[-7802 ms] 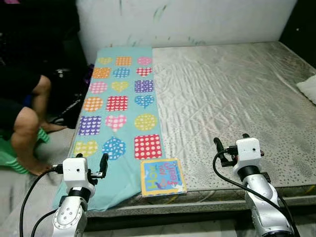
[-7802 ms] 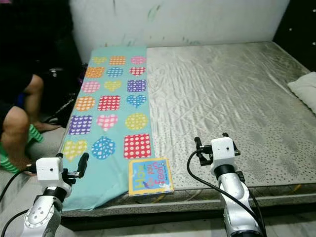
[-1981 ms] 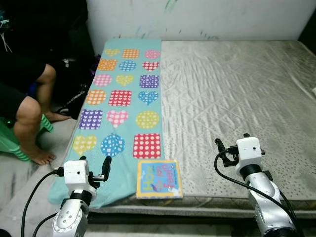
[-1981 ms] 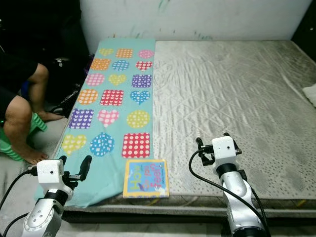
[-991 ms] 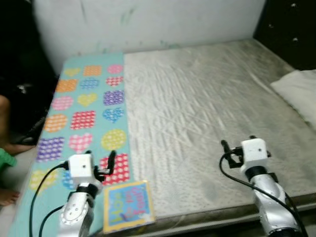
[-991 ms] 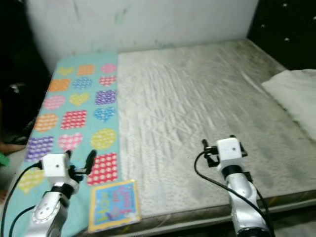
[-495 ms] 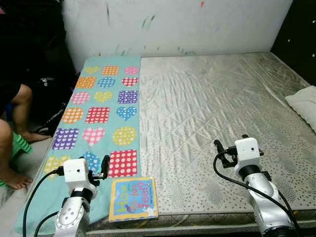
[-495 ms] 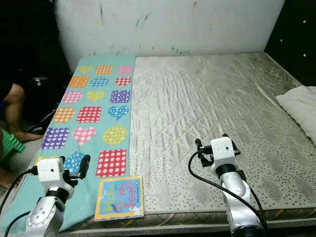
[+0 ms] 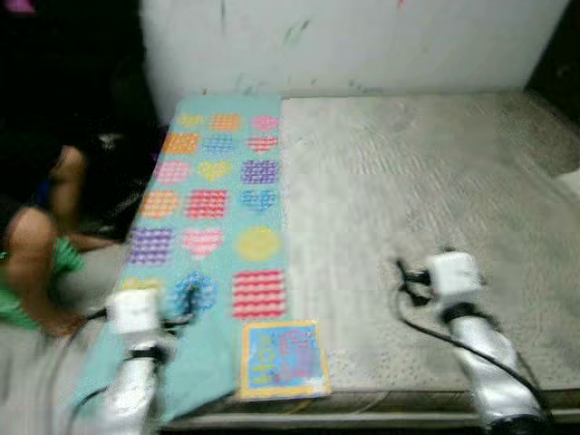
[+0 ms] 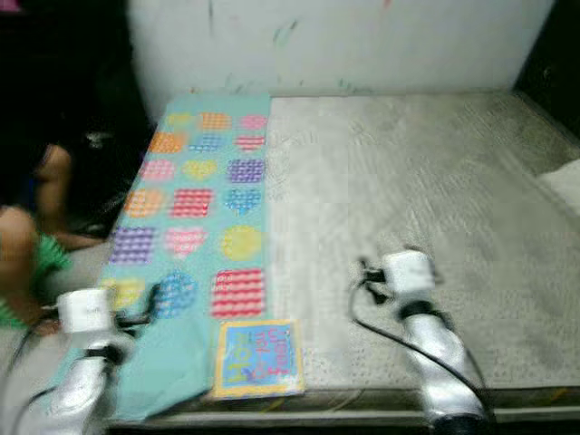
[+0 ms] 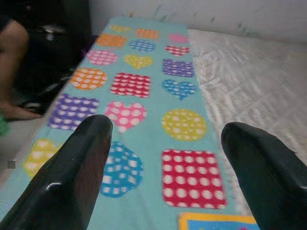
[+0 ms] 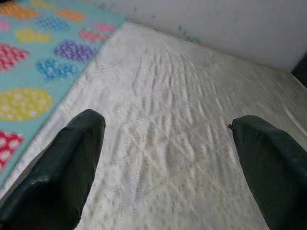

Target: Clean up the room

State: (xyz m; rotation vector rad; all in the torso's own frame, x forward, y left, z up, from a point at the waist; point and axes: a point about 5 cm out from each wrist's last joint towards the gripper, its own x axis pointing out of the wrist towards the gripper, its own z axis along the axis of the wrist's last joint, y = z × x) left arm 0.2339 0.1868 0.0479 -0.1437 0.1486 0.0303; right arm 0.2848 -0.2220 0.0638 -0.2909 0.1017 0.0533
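Both end effectors, left [image 11: 168,158] and right [image 12: 165,158], hover spread over the mattress [image 9: 435,199].

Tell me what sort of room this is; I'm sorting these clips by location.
Most likely a bedroom. A wide bare mattress runs up to a scuffed white wall, a teal patterned blanket lies along its left side, and a children's book sits at the near edge.

- Teal blanket [image 9: 222,199] with dotted hearts and squares lay flat along the mattress's left side.
- Picture book [image 9: 283,359] lay flat at the near edge, overlapping the blanket.
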